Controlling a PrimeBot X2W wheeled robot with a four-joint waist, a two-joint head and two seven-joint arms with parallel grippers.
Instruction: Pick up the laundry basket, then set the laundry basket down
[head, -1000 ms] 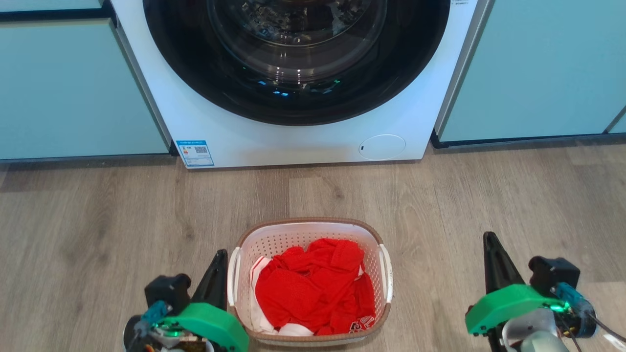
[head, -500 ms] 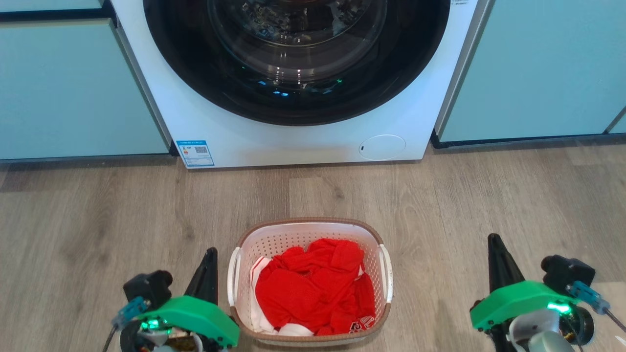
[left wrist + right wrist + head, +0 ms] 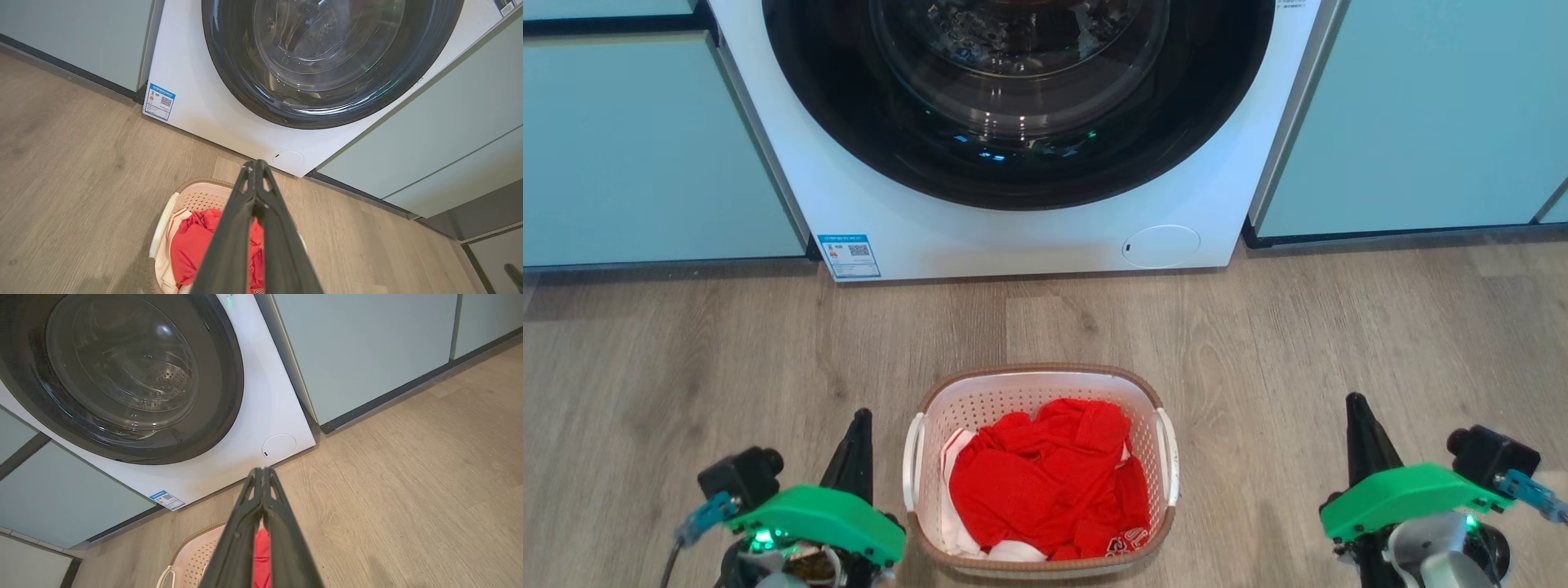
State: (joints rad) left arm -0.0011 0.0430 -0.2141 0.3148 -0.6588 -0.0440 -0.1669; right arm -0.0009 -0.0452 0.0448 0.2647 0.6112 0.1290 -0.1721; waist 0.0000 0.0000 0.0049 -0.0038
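The laundry basket (image 3: 1037, 369) sits on the wood-look floor (image 3: 686, 359) in front of the front-loading washing machine (image 3: 980, 237), clear of it. It holds a crumpled red garment (image 3: 1045, 482) and some white cloth (image 3: 1011, 551). The left gripper (image 3: 859, 420) hangs just beside the basket's left handle with a gap between them, its two dark fingers pressed together and empty. The right gripper (image 3: 1356, 407) is well off to the basket's right, fingers likewise closed tip to tip on nothing.
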